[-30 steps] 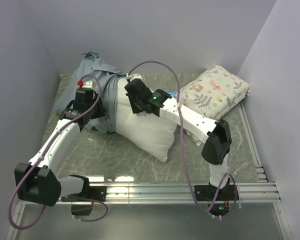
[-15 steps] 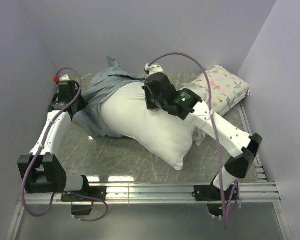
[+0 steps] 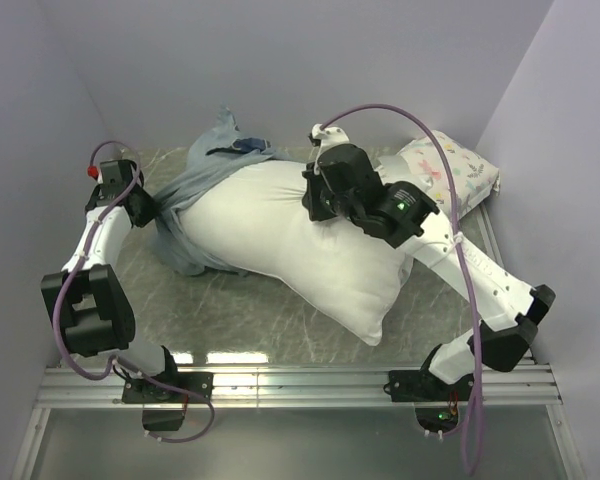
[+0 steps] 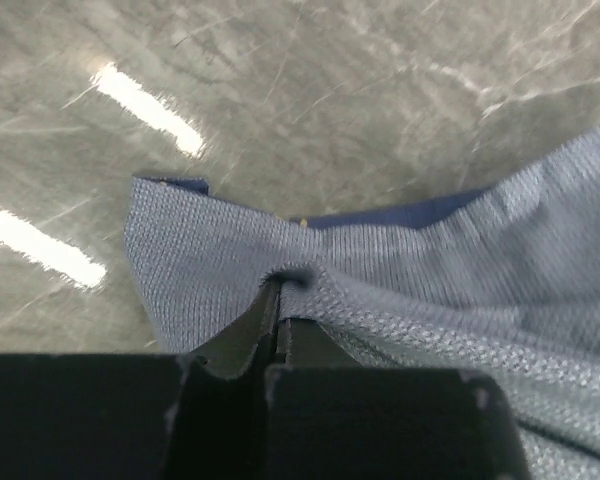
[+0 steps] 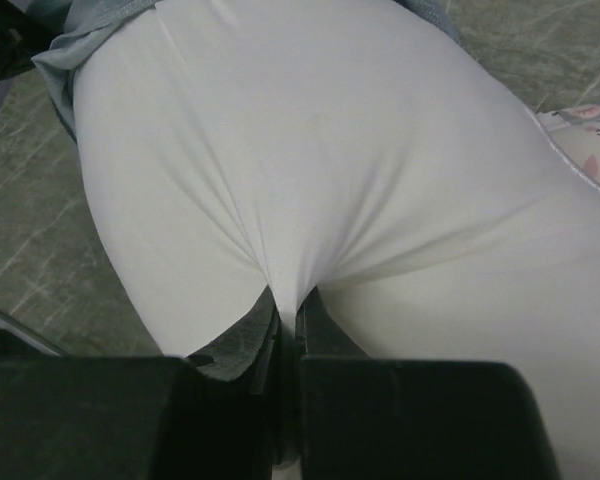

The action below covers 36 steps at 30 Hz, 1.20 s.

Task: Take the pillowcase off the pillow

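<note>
Limp pillowcase [image 4: 460, 300], its hem pinched by the left claw [image 4: 280, 295] near the worktop's [image 3: 240, 315] left edge; right claw [image 5: 292, 305] nips a fold of the squashy pillow [image 5: 310, 150].

- Pillowcase [image 4: 460, 270]: pale grey-blue weave facing me, with a navy strip at its far edge.
- Pillow [image 3: 290, 235]: plain white.
- Small pillow [image 3: 450, 170]: cream, with a green and pink print, possibly leaves.
- Table [image 3: 230, 310]: grey-green, marbled.
- My left gripper [image 4: 280, 315]: black.
</note>
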Motion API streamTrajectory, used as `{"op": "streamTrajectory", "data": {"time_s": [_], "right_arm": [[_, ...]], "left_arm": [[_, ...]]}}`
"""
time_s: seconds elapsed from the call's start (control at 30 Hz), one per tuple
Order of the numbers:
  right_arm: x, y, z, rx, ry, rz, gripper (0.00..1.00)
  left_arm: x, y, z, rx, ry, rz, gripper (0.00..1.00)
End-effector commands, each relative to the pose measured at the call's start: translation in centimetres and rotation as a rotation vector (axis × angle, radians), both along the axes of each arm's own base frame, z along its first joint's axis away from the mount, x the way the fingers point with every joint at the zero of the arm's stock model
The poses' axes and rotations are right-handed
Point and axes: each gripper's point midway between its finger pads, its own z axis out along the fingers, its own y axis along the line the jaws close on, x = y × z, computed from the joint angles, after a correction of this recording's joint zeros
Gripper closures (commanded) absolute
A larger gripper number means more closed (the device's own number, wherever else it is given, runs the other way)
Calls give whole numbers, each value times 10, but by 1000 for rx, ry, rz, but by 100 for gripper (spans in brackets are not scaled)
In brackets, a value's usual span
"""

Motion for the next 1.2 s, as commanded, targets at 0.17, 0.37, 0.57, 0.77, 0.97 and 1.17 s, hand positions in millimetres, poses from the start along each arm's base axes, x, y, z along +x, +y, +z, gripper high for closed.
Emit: {"op": "streamTrajectory", "data": {"time_s": [0.17, 0.37, 0.57, 0.77, 0.97, 1.17], "right_arm": [[-29, -95, 151, 256, -347, -176, 100], [-35, -83, 144, 280, -325, -108, 100], [-20, -32, 55, 213, -150, -3, 100], [-18, -1, -10, 63, -71, 27, 66], [-29, 38, -18, -149, -191, 104, 25], [-60, 116, -52, -248, -273, 336, 16]], "left_arm": [[18, 96, 14, 124, -67, 279, 100], [21, 97, 18, 114, -85, 263, 100], [16, 76, 47, 80, -181, 207, 100], [5, 46, 35, 57, -197, 163, 100], [7, 34, 35, 27, -213, 138, 100], [12, 23, 54, 23, -251, 88, 100]]}}
